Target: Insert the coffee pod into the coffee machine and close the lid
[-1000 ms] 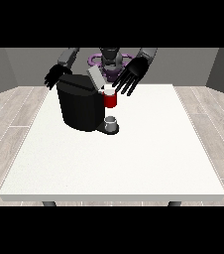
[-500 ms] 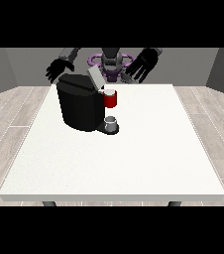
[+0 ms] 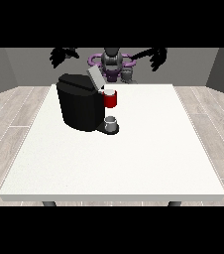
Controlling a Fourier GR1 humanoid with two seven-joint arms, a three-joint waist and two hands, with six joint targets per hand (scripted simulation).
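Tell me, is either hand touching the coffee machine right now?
No. Both hands, one at the view's left and one at the view's right, are raised clear of the coffee machine.

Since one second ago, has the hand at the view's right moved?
Yes. The hand at the view's right has risen and swung outward, away from the coffee machine.

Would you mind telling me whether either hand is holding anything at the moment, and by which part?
Nothing is held: the hand at the view's left and the hand at the view's right are both raised above the table, away from the coffee machine.
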